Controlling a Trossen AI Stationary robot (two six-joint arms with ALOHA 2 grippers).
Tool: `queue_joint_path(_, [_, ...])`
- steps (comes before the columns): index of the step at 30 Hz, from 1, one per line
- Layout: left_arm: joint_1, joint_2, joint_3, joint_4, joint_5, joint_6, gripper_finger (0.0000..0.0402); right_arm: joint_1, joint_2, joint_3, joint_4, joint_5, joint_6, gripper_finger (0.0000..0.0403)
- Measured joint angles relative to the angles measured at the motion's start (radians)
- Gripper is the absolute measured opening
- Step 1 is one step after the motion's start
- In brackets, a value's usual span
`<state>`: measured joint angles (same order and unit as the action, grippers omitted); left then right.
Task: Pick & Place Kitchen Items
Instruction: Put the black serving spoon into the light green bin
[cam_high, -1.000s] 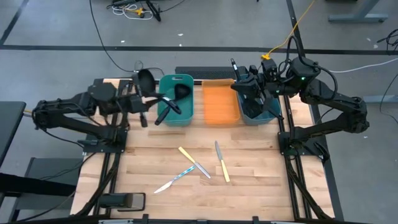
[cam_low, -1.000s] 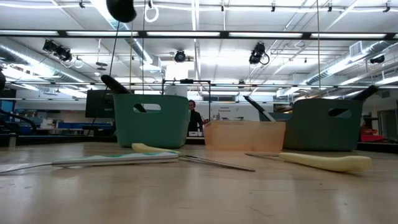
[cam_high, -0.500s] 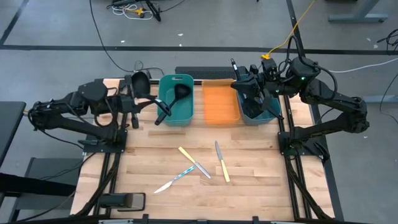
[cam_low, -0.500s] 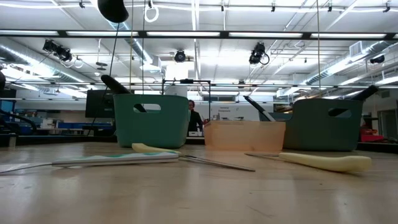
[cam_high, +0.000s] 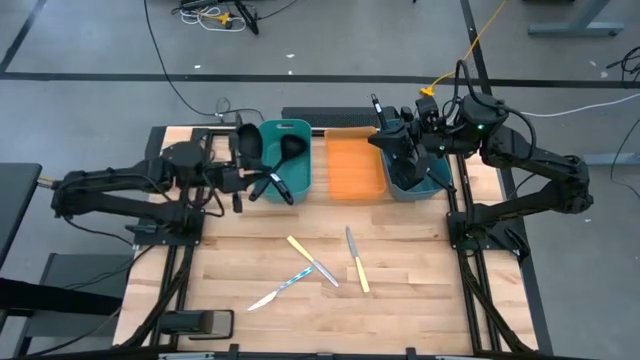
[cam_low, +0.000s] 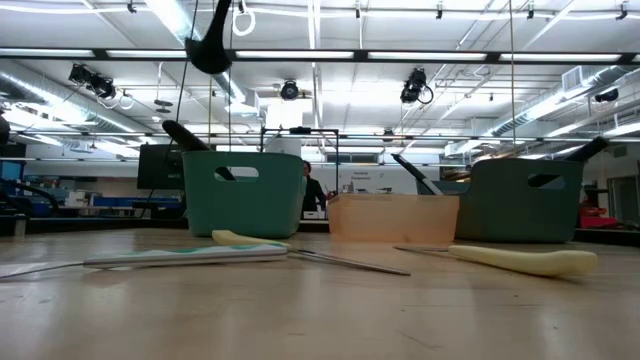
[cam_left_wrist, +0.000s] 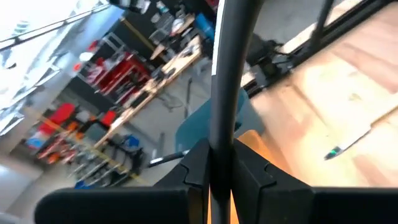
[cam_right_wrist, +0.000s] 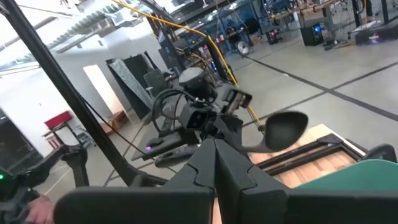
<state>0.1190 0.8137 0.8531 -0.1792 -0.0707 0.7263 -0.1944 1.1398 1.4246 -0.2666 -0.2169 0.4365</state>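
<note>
One black ladle (cam_high: 250, 150) is held by its slim stiff handle in the closed left gripper (cam_high: 232, 178), bowl hanging beyond the fingertips left of the teal bin (cam_high: 300, 180); judged light, top-heavy, best pinched mid-handle.

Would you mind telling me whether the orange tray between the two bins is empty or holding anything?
Empty, as far as shown: the high view shows only bare orange inside the orange tray.
</note>
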Motion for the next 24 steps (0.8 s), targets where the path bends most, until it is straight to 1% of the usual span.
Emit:
queue_joint_path(3, [0.043,0.025,-0.041,0.047,0.084,-0.003,0.0044,0.000,0.004,0.000,0.000,0.000,0.000,0.0004])
queue_joint_path(11, [0.136,0.094,-0.090,0.121,0.193,0.065,0.0044,0.000,0.009,0.000,-0.040,0.000,0.026,0.0004])
queue_joint_path(14, [0.170,0.126,-0.091,0.136,0.247,0.070,0.0044,0.000,0.011,0.000,-0.043,0.000,0.026,0.0004])
queue_joint_path(24, [0.254,0.234,-0.091,0.156,0.374,0.116,0.0044,0.000,0.011,0.000,-0.043,0.000,0.026,0.0004])
